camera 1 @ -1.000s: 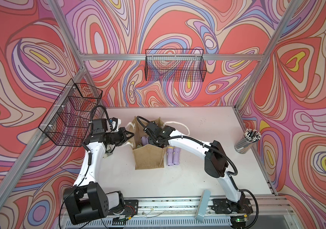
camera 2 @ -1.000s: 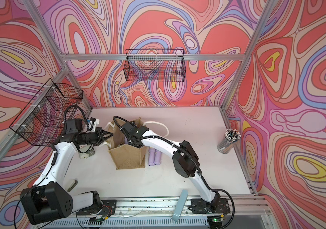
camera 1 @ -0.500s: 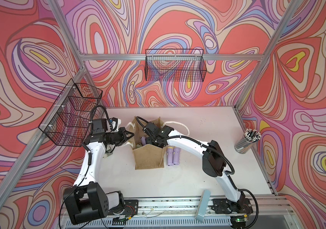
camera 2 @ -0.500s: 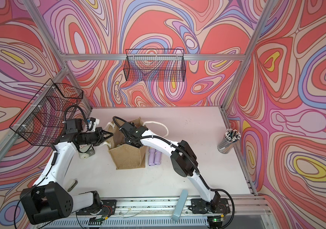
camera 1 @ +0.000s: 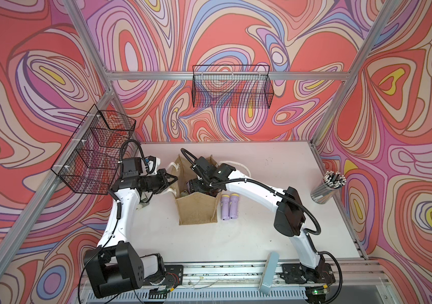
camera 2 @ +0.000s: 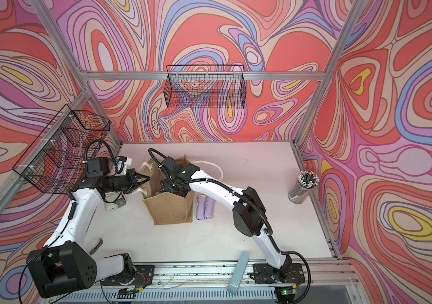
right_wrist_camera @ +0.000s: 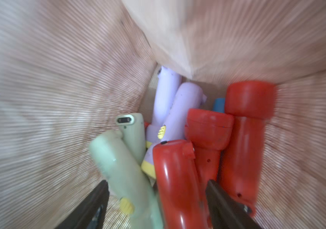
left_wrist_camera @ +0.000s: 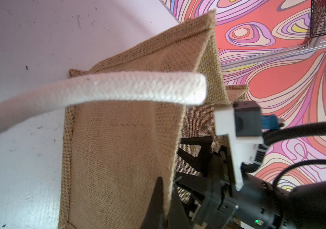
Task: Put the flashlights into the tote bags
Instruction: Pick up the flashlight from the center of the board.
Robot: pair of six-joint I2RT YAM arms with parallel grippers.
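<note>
At the left, the left gripper (camera 1: pixel 172 181) is pressed together on the side rim of the tote bag (camera 1: pixel 196 210), pinching the burlap so the mouth stays open. One white rope handle (left_wrist_camera: pixel 118 89) hangs loose just beside it. The bag stands upright near the middle of the desk (camera 1: pixel 262 231).

The right gripper (right_wrist_camera: pixel 157 187) is down inside the bag, its jaws spread. A red flashlight (right_wrist_camera: pixel 176 178) lies between them, with a gap on at least one side, and I judge it to be let go rather than held. It rests on a pile of flashlights (right_wrist_camera: pixel 186 103) at the bottom — green, lilac, red and a bit of blue, all leaning against each other. The wrist view is blurred at the edges, so contact with the other jaw cannot be ruled out.

The step in hand looks like the drop-off of one flashlight, close to done.

To the right of the bag, touching or just beside its wall, two lilac flashlights (camera 1: pixel 225 208) lie side by side on the desk, so the task is not finished. The next move calls for lifting the right gripper straight up out of the mouth without snagging the fabric, then reaching for the nearer of the two — while the left keeps its pinch. A cup of rods (camera 1: pixel 326 189) far right is no part of this.
</note>
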